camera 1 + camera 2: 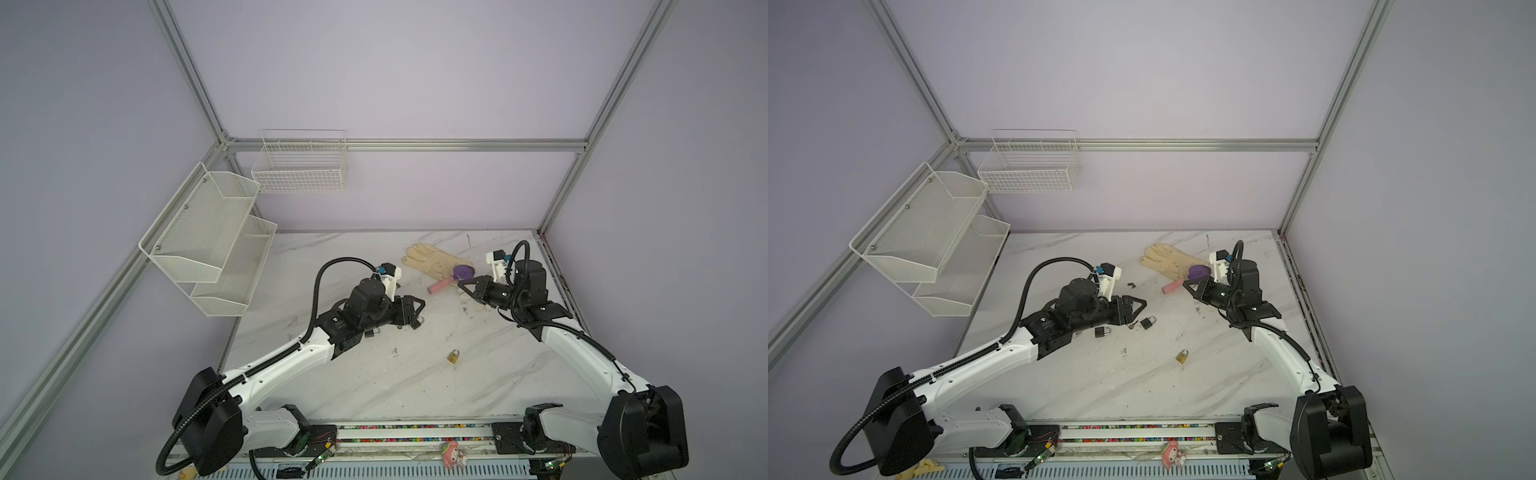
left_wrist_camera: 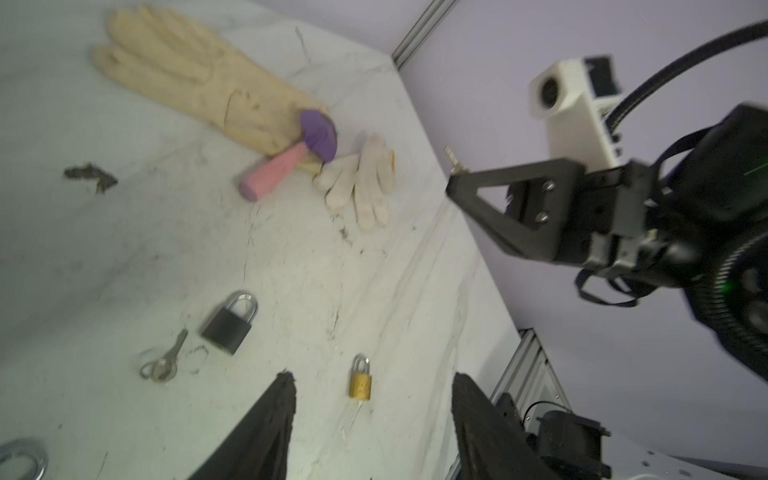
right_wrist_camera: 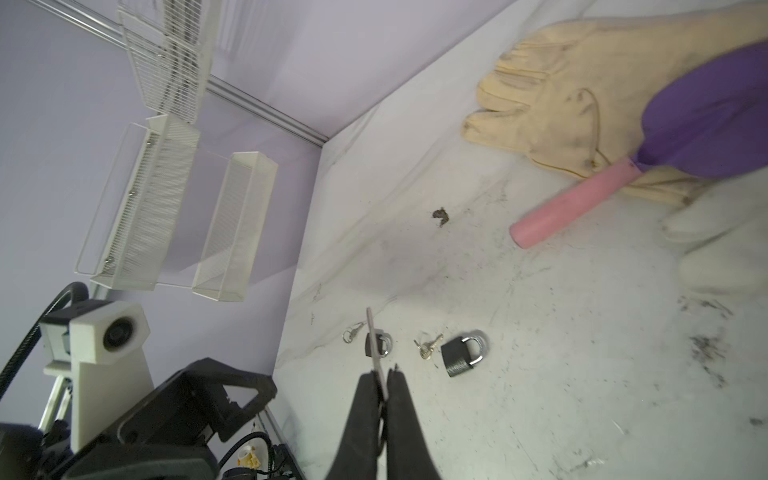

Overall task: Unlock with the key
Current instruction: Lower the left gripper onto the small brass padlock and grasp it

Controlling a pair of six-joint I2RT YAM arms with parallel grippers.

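Marble-look tabletop (image 1: 374, 386) in a lilac-walled frame cell, with a wire basket (image 1: 299, 174) and a mesh shelf (image 1: 199, 232) on the walls; contents are placed from the brass padlock. Item 1: brass padlock (image 1: 1182, 356), lying flat and alone toward the front, shackle apparently closed. Item 2: black padlock (image 1: 1148, 322), back-left of the brass padlock, flat, shackle apparently closed, with spare keys (image 1: 1133, 325) on a ring just beside it. Item 3: second black padlock (image 1: 1102, 331), farther left of the brass padlock, close under my left arm. Item 4: my left claw (image 1: 1139, 310), back-left of the brass padlock and close by item 2, jaws spread with nothing between them. It is on the move, well above the table. Item 5: my right claw (image 3: 382, 378), back-right of the brass padlock and raised off the table, pinched tight on the key (image 3: 375, 340). The blade juts straight past the tips, so it can lead into a keyway. Item 6: clutter well behind the brass padlock and no part of the job: yellow glove (image 2: 187, 75), toy shovel (image 2: 307, 141) lying on its cuff, white glove (image 2: 361, 183) beside. Remarks: key well apart from every lock; no lock gripped; which lock it fits, I cannot tell.
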